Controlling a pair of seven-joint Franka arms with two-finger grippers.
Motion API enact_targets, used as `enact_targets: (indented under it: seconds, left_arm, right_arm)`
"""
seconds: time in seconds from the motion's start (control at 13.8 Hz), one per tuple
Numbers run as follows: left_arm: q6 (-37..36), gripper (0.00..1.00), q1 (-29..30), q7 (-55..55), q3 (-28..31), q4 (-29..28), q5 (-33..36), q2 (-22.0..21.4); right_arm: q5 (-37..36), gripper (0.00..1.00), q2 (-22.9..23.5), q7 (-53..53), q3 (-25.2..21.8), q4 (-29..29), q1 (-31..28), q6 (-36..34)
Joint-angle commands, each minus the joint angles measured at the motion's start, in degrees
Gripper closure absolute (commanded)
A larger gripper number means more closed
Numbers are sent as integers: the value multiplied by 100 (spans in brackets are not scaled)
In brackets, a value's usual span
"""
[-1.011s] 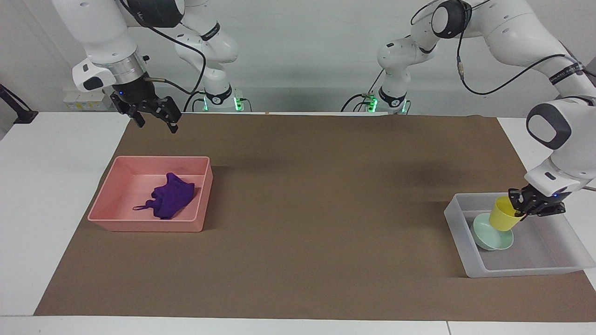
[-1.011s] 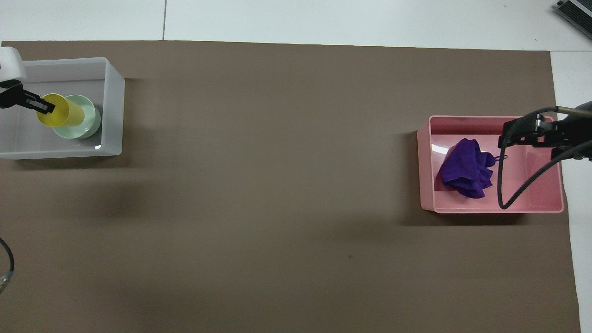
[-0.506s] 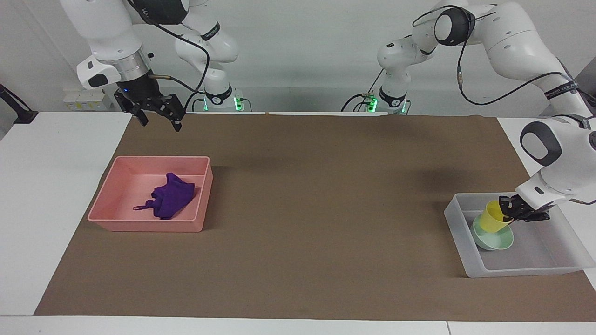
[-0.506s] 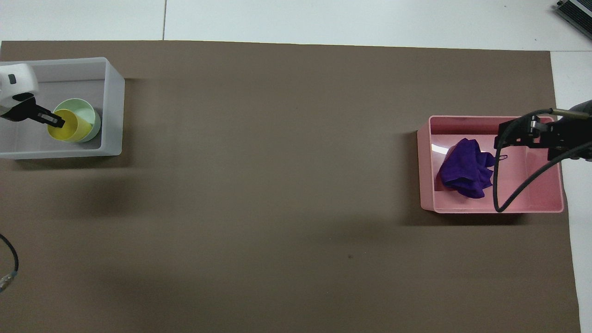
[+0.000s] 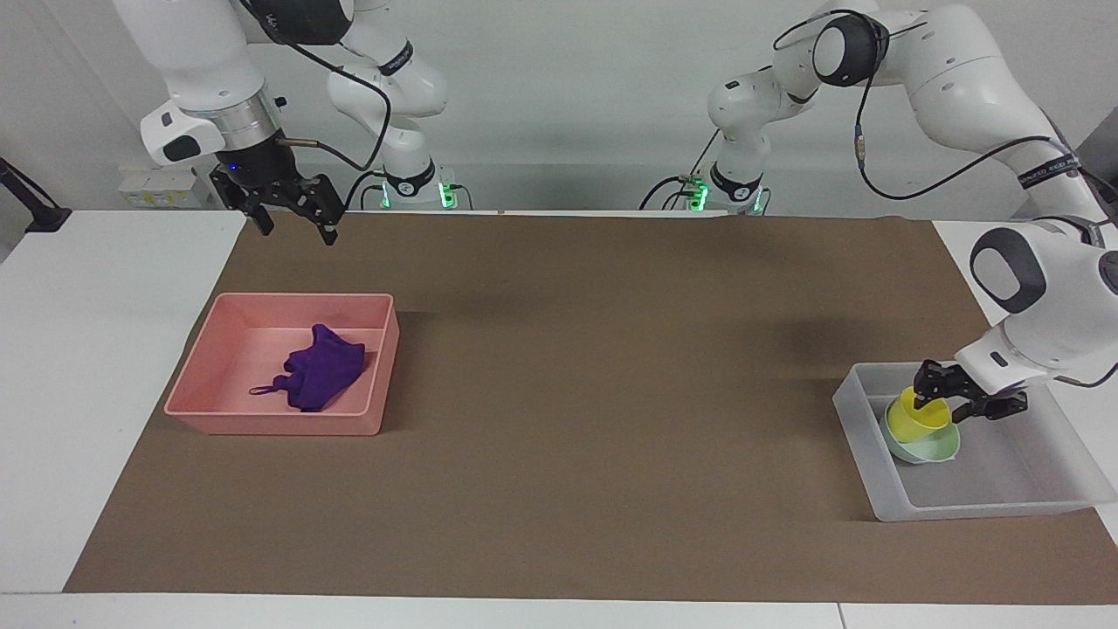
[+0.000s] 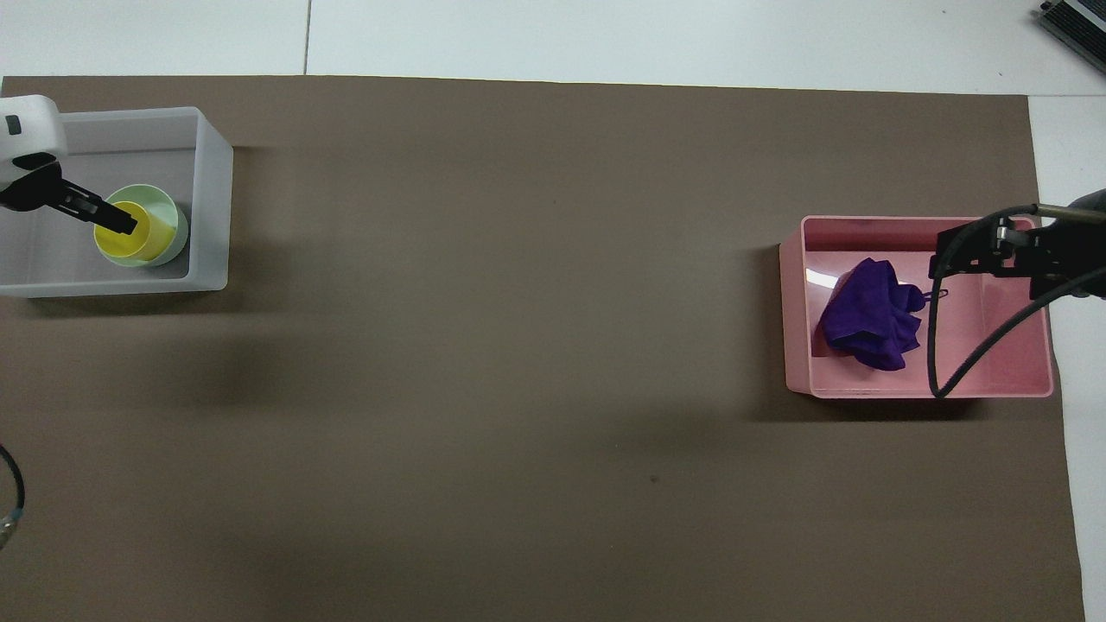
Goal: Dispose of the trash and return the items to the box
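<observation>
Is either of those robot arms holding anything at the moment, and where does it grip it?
The left gripper is letting go of the yellow cup at its rim; the right gripper holds nothing.

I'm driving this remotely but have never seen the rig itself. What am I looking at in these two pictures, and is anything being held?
Two white robot arms work at a table covered by a brown mat. One picture looks at the robots from across the table; the other looks down from above their end, so the sides are swapped.

The left gripper is down in the translucent box, its fingers at the rim of the yellow cup, which sits inside the mint-green bowl. It is letting go of the cup.

At the right arm's end, the purple cloth lies in a pink tray. The right gripper waits high above the tray, fingers open, holding nothing.
</observation>
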Motion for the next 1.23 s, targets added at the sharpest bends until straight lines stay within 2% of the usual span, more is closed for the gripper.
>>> enact_targets:
  seconds: [0.0, 0.14, 0.29, 0.43, 0.51, 0.65, 0.72, 0.87, 1.01, 1.16]
  left_arm:
    - [-890, 0, -424, -762, 65, 98, 34, -606]
    - [-1365, 0, -556, -1438, 48, 90, 43, -949]
    - [-1472, 0, -601, -1924, 13, -102, 35, -1422]
    - [-1499, 0, -679, -1952, 30, -419, 34, -1827]
    - [-1464, 0, -741, -2056, 100, -768, -18, -2116]
    - [-1455, 0, -1004, -2862, 293, -1140, -71, -2583]
    - [-1481, 0, -1153, -3109, 407, -1202, -80, -2716]
    - [-1499, 0, -1872, -3130, 1195, -1220, -228, -2813]
    - [-1447, 0, -1770, -3094, 1278, -1229, -668, -2814]
    - [-1420, 0, -1735, -3147, 1278, -1369, -669, -2848]
  right_arm:
    - [-23, 0, -73, -99, -27, -83, 8, -22]
    - [13, 0, -73, -99, -36, -83, -1, -56]
    - [22, 0, -73, -108, -27, -83, 8, -74]
    - [31, 0, -73, -108, -27, -83, 8, -74]
    - [31, 0, -73, -108, -27, -83, 0, -74]
    - [31, 0, -73, -99, -27, -83, -1, -74]
    - [31, 0, -73, -108, -27, -83, 8, -74]
    - [31, 0, -73, -99, -27, -83, 8, -74]
    - [31, 0, -73, -99, -27, -83, -1, -74]
    - [31, 0, -73, -108, -27, -83, 8, -74]
